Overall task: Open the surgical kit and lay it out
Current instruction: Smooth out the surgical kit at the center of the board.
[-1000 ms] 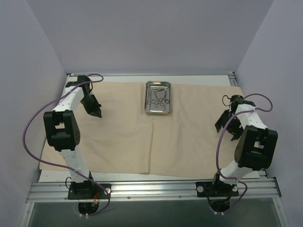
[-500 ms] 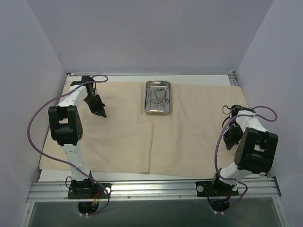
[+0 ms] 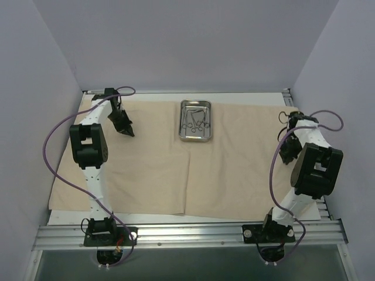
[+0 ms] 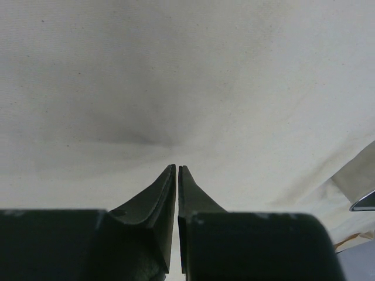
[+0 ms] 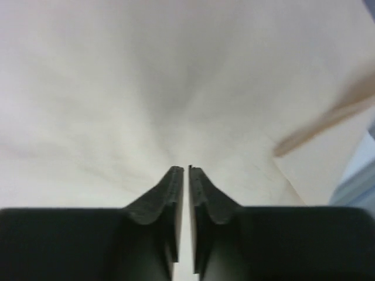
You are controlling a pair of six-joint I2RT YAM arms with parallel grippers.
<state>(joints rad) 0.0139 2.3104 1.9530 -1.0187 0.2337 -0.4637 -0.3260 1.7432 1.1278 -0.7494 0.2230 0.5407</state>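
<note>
The beige cloth wrap (image 3: 234, 170) lies spread flat over most of the table. At its far middle stands the steel tray (image 3: 182, 132), with several small ring-handled forceps (image 3: 195, 120) inside. My left gripper (image 3: 128, 132) hangs over the cloth's far left part, left of the tray. Its jaws are shut to a thin slit (image 4: 177, 167) with nothing between them, and a tray corner (image 4: 364, 202) shows at the right edge. My right gripper (image 3: 286, 159) is over the cloth near its right edge. Those jaws stand almost together (image 5: 186, 169) above bare cloth (image 5: 146, 76), holding nothing I can see.
Grey walls close in the table on the left, right and far sides. An aluminium rail (image 3: 187, 234) carries both arm bases at the near edge. Purple cables (image 3: 50, 158) loop beside each arm. A cloth edge (image 5: 328, 120) runs at the right of the right wrist view.
My left gripper has moved forward and slightly right, its arm reaching further out. My right gripper swung out toward the cloth's right edge, and its jaws went from open to almost together.
</note>
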